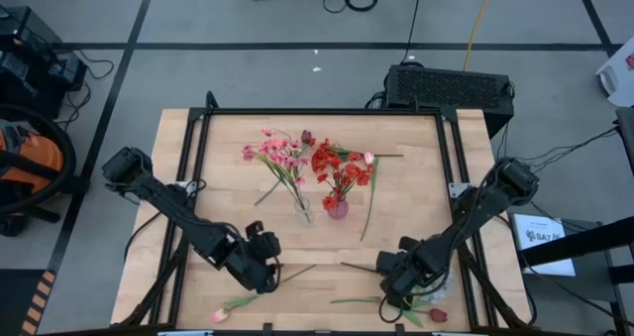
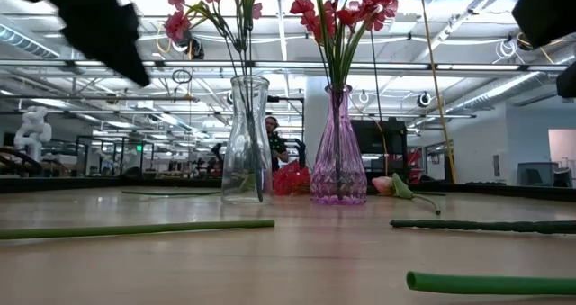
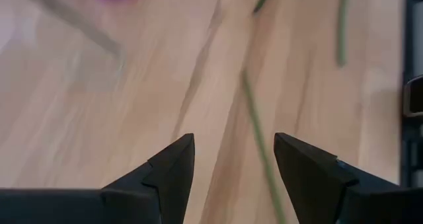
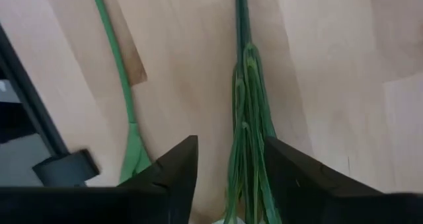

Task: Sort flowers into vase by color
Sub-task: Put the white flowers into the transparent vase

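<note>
A clear vase (image 1: pixel 302 210) holds pink blooms and a purple vase (image 1: pixel 338 209) holds red ones; both stand mid-table. My left gripper (image 1: pixel 265 270) (image 3: pixel 234 159) hovers open above the thin stem (image 3: pixel 254 128) of a pink tulip (image 1: pixel 220 315) that lies flat near the front edge. My right gripper (image 1: pixel 392 281) (image 4: pixel 230 163) is open and low at the front right, with a leafy green stem (image 4: pixel 247 112) running between its fingers. A second stem (image 4: pixel 114 59) lies beside it, and a red bloom (image 1: pixel 437 316) rests on the table close by. My left gripper touches nothing. My right gripper has one finger on either side of the leafy stem (image 4: pixel 250 151), which lies along the fingers on the table; I cannot tell whether the fingers touch it.
A pink tulip (image 1: pixel 369 159) lies right of the vases with its long stem on the wood, and a dark red bloom (image 1: pixel 307 137) lies behind them. A black frame (image 1: pixel 448 148) borders the table. Loose stems (image 2: pixel 135 228) (image 2: pixel 490 284) cross the near part of the table.
</note>
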Robot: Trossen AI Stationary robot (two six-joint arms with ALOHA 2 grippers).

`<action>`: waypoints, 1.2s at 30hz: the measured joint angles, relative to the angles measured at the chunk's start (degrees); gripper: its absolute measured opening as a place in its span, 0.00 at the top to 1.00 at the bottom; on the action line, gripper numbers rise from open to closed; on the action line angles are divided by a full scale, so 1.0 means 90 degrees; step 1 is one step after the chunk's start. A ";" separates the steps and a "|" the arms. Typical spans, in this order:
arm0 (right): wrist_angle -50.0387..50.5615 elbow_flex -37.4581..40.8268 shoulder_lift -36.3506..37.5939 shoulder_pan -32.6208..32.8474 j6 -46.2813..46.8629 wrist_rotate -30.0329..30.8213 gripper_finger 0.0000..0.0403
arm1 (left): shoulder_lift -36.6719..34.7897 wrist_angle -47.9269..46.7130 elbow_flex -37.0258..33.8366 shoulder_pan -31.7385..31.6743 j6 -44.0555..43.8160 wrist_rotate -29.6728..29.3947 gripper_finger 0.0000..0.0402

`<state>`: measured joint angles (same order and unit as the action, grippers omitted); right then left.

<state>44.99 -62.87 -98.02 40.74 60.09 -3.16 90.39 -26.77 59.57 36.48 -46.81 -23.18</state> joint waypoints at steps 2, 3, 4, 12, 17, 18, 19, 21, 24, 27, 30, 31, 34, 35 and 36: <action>0.0004 -0.0003 -0.0156 0.0026 -0.0184 0.0010 0.57 | 0.0000 0.0367 0.0000 -0.0085 0.0312 -0.0055 0.47; 0.0002 -0.0003 -0.0243 0.0029 -0.0311 0.0007 0.57 | 0.0000 0.0515 0.0000 -0.0131 0.0425 -0.0078 0.47; -0.0005 -0.0003 -0.0330 0.0031 -0.0444 0.0001 0.57 | 0.0000 0.0659 0.0000 -0.0184 0.0465 -0.0090 0.47; 0.0046 -0.0039 -0.0946 0.0021 -0.1154 -0.0292 0.61 | 0.0000 0.1617 0.0000 -0.0497 0.0476 -0.0095 0.47; 0.0064 -0.0034 -0.0994 0.0023 -0.1315 -0.0307 0.72 | 0.0036 0.2124 0.0000 -0.0517 0.0457 -0.0103 0.47; 0.0055 -0.0032 -0.0963 0.0023 -0.1365 -0.0311 0.75 | 0.0036 0.2203 0.0000 -0.0517 0.0453 -0.0108 0.47; 0.0032 -0.0027 -0.0917 0.0026 -0.1432 -0.0316 0.79 | 0.0036 0.2258 0.0000 -0.0517 0.0431 -0.0117 0.47; 0.0069 -0.0003 -0.0786 0.0028 -0.1608 -0.0322 0.89 | 0.0039 0.2343 0.0000 -0.0517 0.0426 -0.0124 0.47; 0.0259 0.0021 -0.0475 0.0027 -0.1815 -0.0388 0.97 | 0.0039 0.2542 0.0018 -0.0494 0.0482 -0.0221 0.47; 0.0493 0.0012 0.0033 -0.0050 -0.1868 -0.0678 0.96 | 0.0079 0.2536 0.0177 -0.0405 0.0641 -0.0496 0.47; 0.0568 0.0014 0.0545 -0.0144 -0.1731 -0.0840 0.98 | 0.0240 0.2535 0.0523 -0.0292 0.1087 -0.0805 0.47; 0.0568 0.0012 0.0749 -0.0168 -0.1638 -0.0868 0.98 | 0.0330 0.2532 0.0677 -0.0270 0.1283 -0.0885 0.47; 0.0710 0.0007 0.1344 -0.0247 -0.1260 -0.0872 0.99 | 0.0702 0.2508 0.1197 -0.0240 0.1866 -0.1146 0.47; 0.0804 0.0007 0.1533 -0.0287 -0.1123 -0.0868 0.99 | 0.0840 0.2406 0.1375 -0.0243 0.2064 -0.1224 0.47; 0.0882 0.0007 0.1741 -0.0335 -0.0991 -0.0850 0.99 | 0.1009 0.2362 0.1584 -0.0246 0.2253 -0.1295 0.47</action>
<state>52.93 -62.81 -82.35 37.73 51.17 -10.81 99.47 -5.52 73.82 34.27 -26.54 -34.83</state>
